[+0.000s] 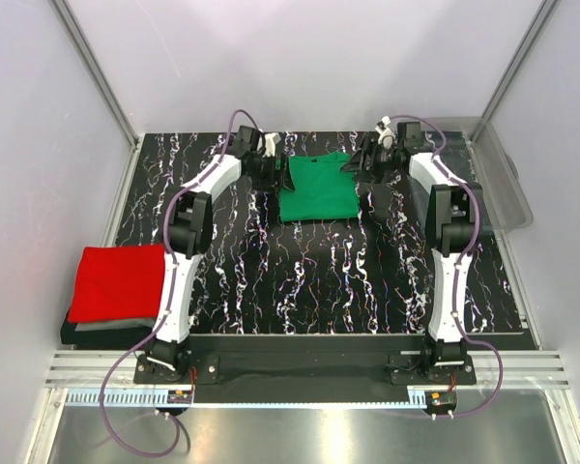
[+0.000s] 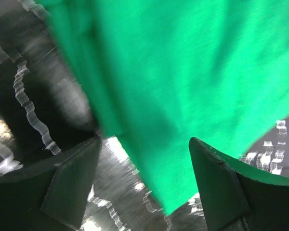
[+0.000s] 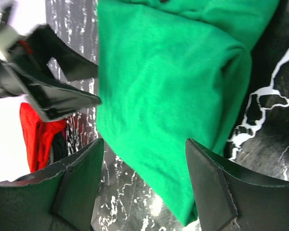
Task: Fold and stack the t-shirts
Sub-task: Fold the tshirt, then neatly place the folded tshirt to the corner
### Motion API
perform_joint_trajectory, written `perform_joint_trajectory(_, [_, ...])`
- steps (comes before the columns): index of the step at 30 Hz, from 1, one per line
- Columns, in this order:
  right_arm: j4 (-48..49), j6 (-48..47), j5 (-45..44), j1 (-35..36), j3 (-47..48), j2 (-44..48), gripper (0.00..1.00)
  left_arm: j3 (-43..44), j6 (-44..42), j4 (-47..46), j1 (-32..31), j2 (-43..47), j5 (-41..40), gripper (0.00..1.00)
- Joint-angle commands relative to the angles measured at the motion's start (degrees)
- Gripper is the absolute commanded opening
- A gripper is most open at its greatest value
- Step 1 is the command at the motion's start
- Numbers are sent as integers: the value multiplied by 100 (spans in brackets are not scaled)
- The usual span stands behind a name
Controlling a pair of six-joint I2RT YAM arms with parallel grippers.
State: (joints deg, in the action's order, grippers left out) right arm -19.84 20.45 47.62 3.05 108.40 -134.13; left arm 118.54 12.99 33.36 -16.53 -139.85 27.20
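Folding of the green t-shirt (image 1: 317,188) seems done; left gripper (image 2: 144,144) and right gripper (image 3: 144,144) are both released. Next it probably needs lifting onto the red t-shirt (image 1: 121,280).

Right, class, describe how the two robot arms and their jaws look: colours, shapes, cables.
The left arm and right arm each have white link shells and black joint housings on black bases. At each arm, purple cables loop out from the base and arc over the wrist. The jaws are matt black, broad, wedge-shaped plates.
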Motion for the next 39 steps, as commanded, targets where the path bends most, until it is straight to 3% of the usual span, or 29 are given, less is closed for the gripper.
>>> perform_joint_trajectory(1, [-73, -190, 20, -24, 278, -166, 75, 301, 256, -269, 45, -182, 400, 82])
perform_joint_trajectory(5, [-152, -182, -50, -6, 427, -386, 75, 266, 615, -558, 63, -411, 890, 75])
perform_joint_trajectory(8, [-301, -225, -217, -6, 541, -535, 76, 144, 853, -813, 36, -525, 1330, 66])
perform_joint_trajectory(11, [-450, -269, -288, 3, 638, -693, 76, -84, 1151, -1129, -43, -552, 1796, 50])
perform_joint_trajectory(12, [-460, -278, -262, 11, 639, -720, 75, -120, 1188, -1148, -69, -543, 1806, 33])
perform_joint_trajectory(17, [-521, -278, -297, 29, 586, -686, 75, -165, 759, -868, -201, -333, 1640, 1])
perform_joint_trajectory(22, [-539, -454, -402, -32, 156, 190, 75, -410, -409, 124, -227, 369, 1394, 0])
perform_joint_trajectory(25, [-583, -673, -559, -138, -318, 867, 77, -989, -1253, 1134, -123, 1290, 1165, 0])
perform_joint_trajectory(29, [-705, -1278, -745, -191, -915, 1458, 79, -1490, -2850, 3398, -69, 1706, 859, 0])
perform_joint_trajectory(32, [-767, -1464, -921, -182, -1223, 1714, 78, -2138, -3301, 4307, -60, 1935, 411, 0])
perform_joint_trajectory(39, [-794, -1763, -991, -191, -1664, 2276, 78, -4399, -3638, 4126, 27, 3629, -768, 0])
